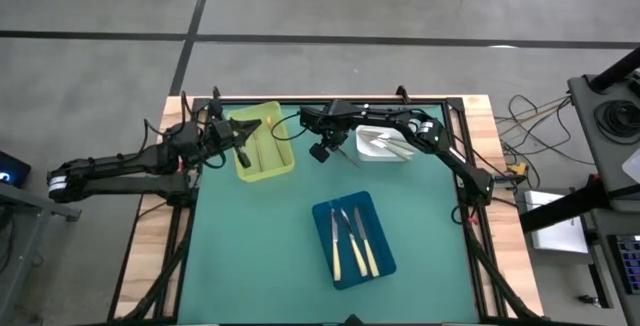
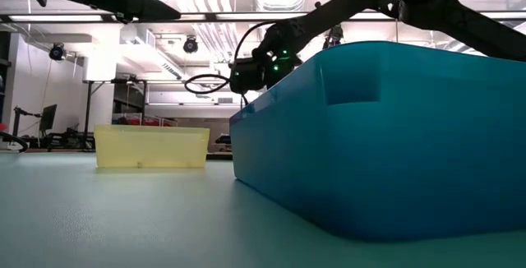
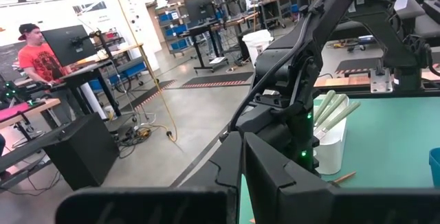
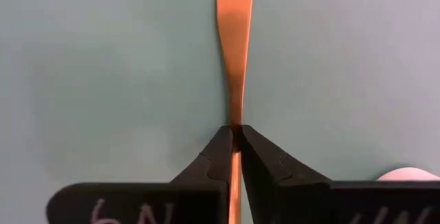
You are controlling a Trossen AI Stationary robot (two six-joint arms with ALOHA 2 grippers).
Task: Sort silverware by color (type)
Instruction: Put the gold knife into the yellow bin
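My right gripper points down at the green mat between the yellow tray and the white tray. It is shut on a slim copper-coloured utensil. The white tray holds several silver-grey utensils. Three knives with cream handles lie flat in the blue tray. My left gripper hangs shut and level at the yellow tray's left side, holding nothing. My right gripper pinches the copper utensil at its narrow neck between its two fingertips. The fingers come from above, pointing down, one on each long edge. The wide end runs out along the mat beyond the fingers. Whether it is lifted clear, I cannot tell.
In the low view the blue tray fills the near right and the yellow tray stands farther back on the left. Bare green mat lies left of the blue tray. A person stands at a desk beyond the table.
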